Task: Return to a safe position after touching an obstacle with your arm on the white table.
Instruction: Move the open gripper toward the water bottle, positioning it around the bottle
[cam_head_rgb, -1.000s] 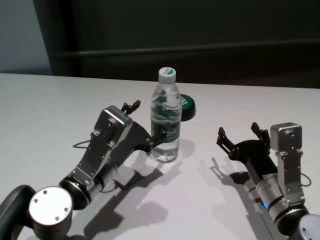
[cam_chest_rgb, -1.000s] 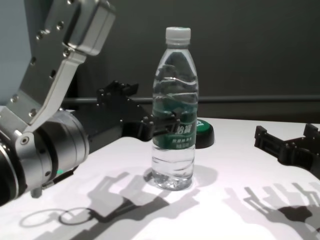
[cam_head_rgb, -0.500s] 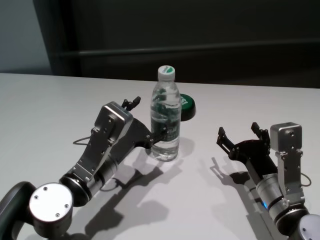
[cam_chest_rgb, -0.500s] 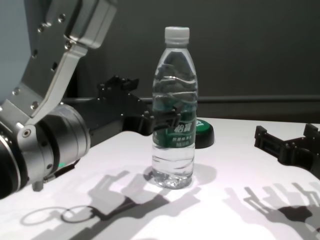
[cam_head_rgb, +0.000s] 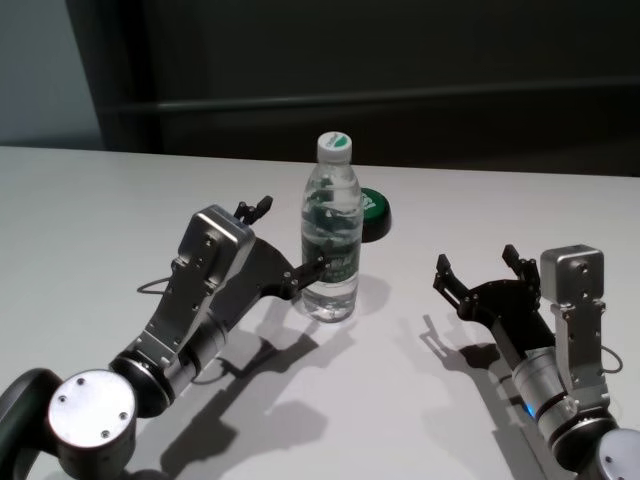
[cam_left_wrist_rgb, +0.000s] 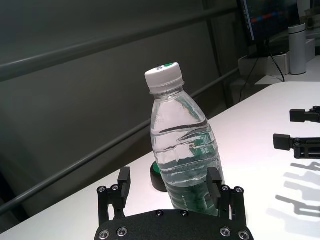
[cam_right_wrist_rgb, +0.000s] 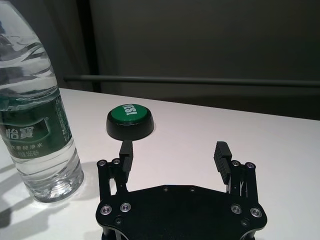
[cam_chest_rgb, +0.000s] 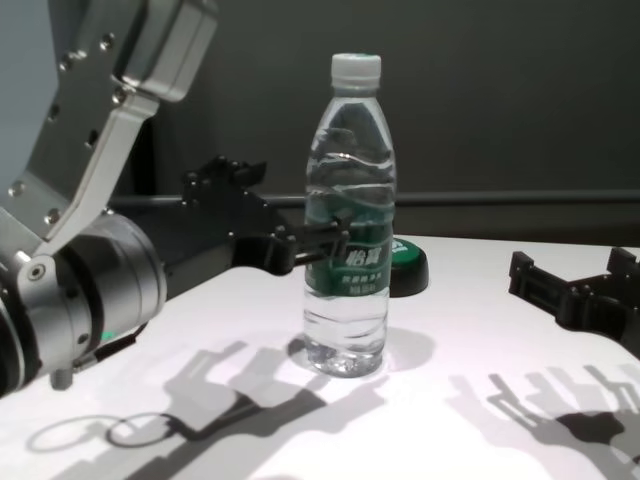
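Observation:
The obstacle (cam_head_rgb: 332, 235), a clear water bottle with a white cap and dark green label, stands upright mid-way across the white table (cam_head_rgb: 90, 200). My left gripper (cam_head_rgb: 283, 240) sits open just to its left. One of its fingertips (cam_chest_rgb: 338, 238) lies against or just short of the label; I cannot tell which. In the left wrist view the obstacle (cam_left_wrist_rgb: 184, 150) rises just past the open left gripper (cam_left_wrist_rgb: 169, 179), toward one finger. My right gripper (cam_head_rgb: 478, 264) rests open, low over the table at the right, well apart from the bottle.
A low round black disc with a green top (cam_head_rgb: 373, 213) lies right behind the bottle, also in the right wrist view (cam_right_wrist_rgb: 130, 121). A dark wall with a rail runs along the table's far edge. White tabletop stretches left of the left arm.
My left arm has drawn back a little toward the left and nearer to me, its finger still at the bottle's front. The bottle stays upright. The right arm is unmoved.

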